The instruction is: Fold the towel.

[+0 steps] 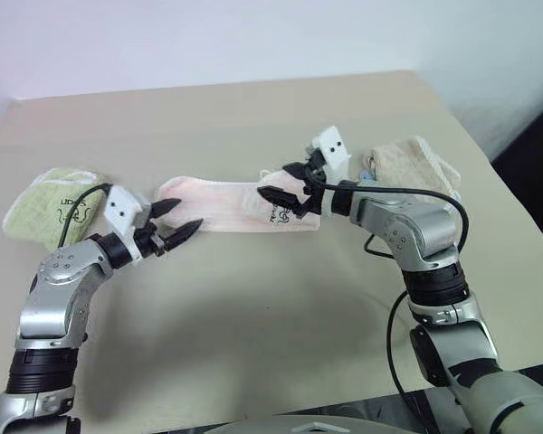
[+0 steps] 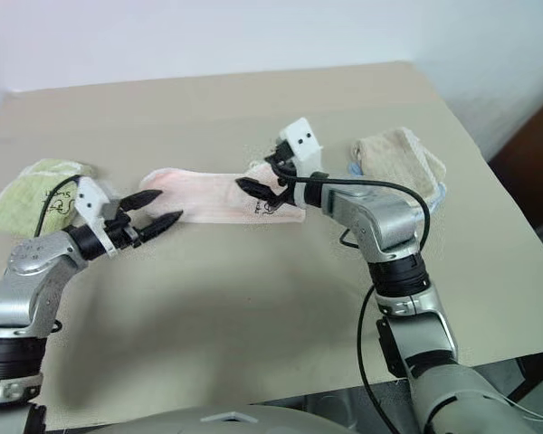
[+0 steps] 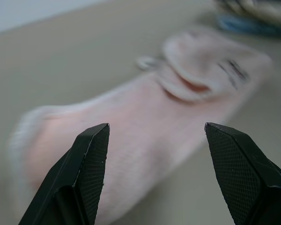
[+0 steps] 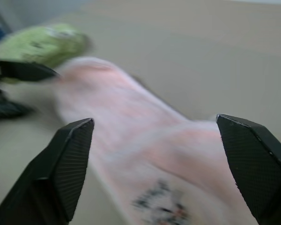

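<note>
Beige table [image 1: 253,307], flat, matte. Pink towel [image 1: 226,204] at table middle, long axis left-right, fuzzy terry, right end folded over, dark logo showing. Left gripper [image 1: 176,222] fingers wide, empty. Right gripper [image 1: 288,201] fingers wide above folded end.

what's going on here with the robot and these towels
A two-armed robot is working on a pale pink towel lying as a long narrow strip on a beige table. The right gripper is open over the strip's right end, near the dark logo; the left gripper is open at the left end. Neither is holding it. A green towel lies to the left and a cream towel to the right.
</note>
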